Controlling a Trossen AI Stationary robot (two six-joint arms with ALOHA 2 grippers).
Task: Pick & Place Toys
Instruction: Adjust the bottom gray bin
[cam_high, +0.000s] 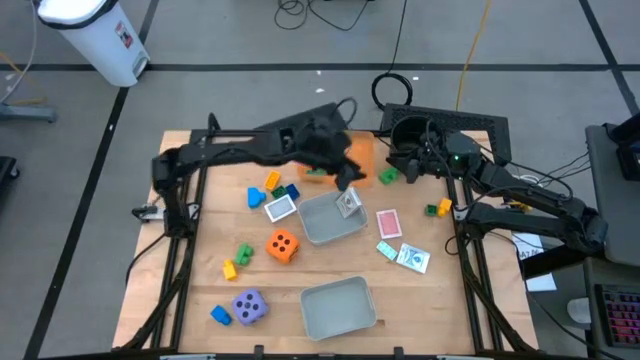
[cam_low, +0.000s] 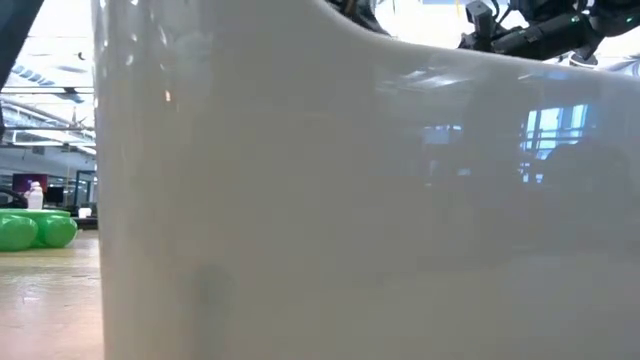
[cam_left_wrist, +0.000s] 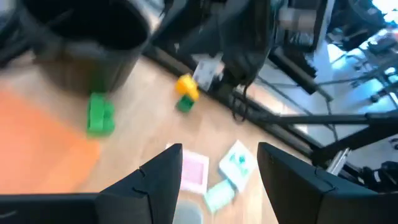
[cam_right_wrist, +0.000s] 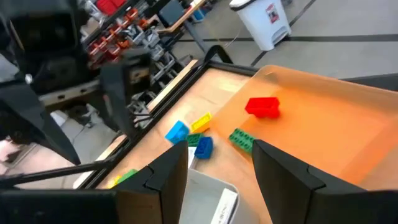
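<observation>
Both end effectors (cam_left_wrist: 217, 171) (cam_right_wrist: 214, 165) open, empty.

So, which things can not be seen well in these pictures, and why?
- Low view: a grey tray wall fills the picture and hides the table and toys.
- High view: the left arm covers most of the orange tray and the left hand itself.
- High view: faces of the cards are too small to read.
- Left wrist view: the green brick and black pot are blurred.

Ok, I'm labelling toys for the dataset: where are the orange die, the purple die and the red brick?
orange die (cam_high: 283, 245), high view, on its top face with dark pips.
purple die (cam_high: 249, 306), high view, on its top face.
red brick (cam_right_wrist: 263, 107), right wrist view, on its upper side, lying in the orange tray.
</observation>
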